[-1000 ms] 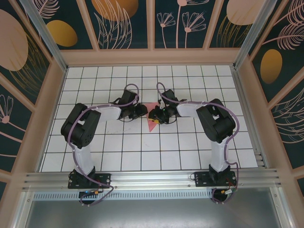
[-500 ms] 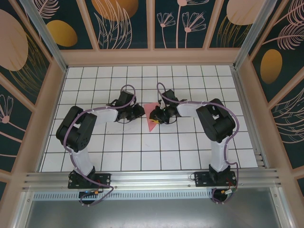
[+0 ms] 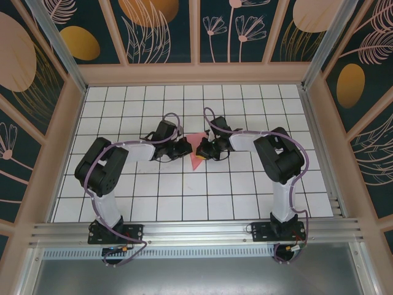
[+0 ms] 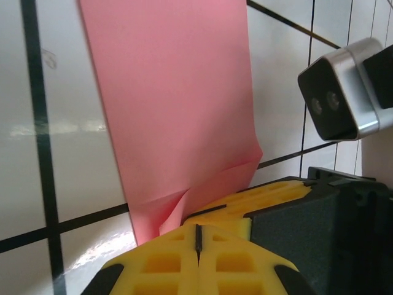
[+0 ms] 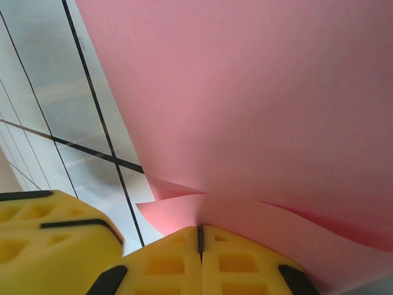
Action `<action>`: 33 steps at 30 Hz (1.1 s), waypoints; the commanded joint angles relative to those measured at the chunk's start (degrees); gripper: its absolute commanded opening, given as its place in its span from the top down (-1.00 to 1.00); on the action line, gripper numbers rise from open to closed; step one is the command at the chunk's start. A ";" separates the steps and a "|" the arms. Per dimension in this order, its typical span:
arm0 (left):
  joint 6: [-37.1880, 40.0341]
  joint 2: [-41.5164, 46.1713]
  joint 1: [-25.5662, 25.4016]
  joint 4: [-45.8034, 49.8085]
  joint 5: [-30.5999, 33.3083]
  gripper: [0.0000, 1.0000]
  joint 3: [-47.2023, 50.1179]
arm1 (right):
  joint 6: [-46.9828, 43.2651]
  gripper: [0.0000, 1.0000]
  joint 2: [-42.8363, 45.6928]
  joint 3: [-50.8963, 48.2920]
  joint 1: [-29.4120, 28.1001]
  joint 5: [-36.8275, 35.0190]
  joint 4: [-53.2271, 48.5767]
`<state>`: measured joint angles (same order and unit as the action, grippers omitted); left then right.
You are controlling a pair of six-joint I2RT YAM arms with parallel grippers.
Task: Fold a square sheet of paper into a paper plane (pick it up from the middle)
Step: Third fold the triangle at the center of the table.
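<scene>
The pink-red paper plane [image 3: 196, 161] lies folded on the white tiles in the middle of the table, its point toward the arms. My left gripper [image 3: 186, 147] and right gripper [image 3: 199, 149] meet tip to tip over its upper part. In the left wrist view the left gripper [image 4: 198, 228] is shut, and a raised flap of the paper [image 4: 178, 104] runs into its tips. In the right wrist view the right gripper [image 5: 200, 230] is shut on a lifted fold of the paper [image 5: 258, 110]. The rest of the sheet curves away from the jaws.
The right arm's yellow fingers [image 4: 270, 196] and its wrist camera [image 4: 341, 98] sit close beside my left jaws. The left gripper's yellow finger [image 5: 49, 239] shows at the lower left of the right wrist view. Wooden walls [image 3: 196, 74] ring the tiled floor [image 3: 184, 190].
Both grippers have closed from partly open to shut. The left gripper has moved only a little, still close to the paper and the right gripper. The right arm has barely moved.
</scene>
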<state>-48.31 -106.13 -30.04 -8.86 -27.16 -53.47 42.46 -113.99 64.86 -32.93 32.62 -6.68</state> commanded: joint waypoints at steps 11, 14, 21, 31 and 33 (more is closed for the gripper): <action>0.50 -4.31 -0.89 3.32 2.22 1.00 -1.83 | -0.47 1.00 -1.73 -1.23 0.57 -1.60 -2.67; 0.74 -4.83 -0.93 5.21 3.73 1.00 -1.90 | -0.79 0.94 -0.43 -1.56 0.84 -0.18 -1.34; 1.58 -5.41 -1.29 7.94 6.63 1.00 -1.94 | -2.12 0.73 5.78 -2.81 1.24 0.45 2.67; 1.50 -5.56 -1.76 10.61 10.24 1.00 -1.87 | -4.58 0.74 7.63 -9.63 4.10 2.64 8.26; 1.32 -5.54 -1.71 10.97 11.02 1.00 -1.90 | -5.49 0.74 7.37 -9.26 4.06 2.72 8.35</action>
<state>-48.07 -109.45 -31.68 -4.12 -22.68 -55.99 39.64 -107.63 55.83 -28.60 33.65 -1.23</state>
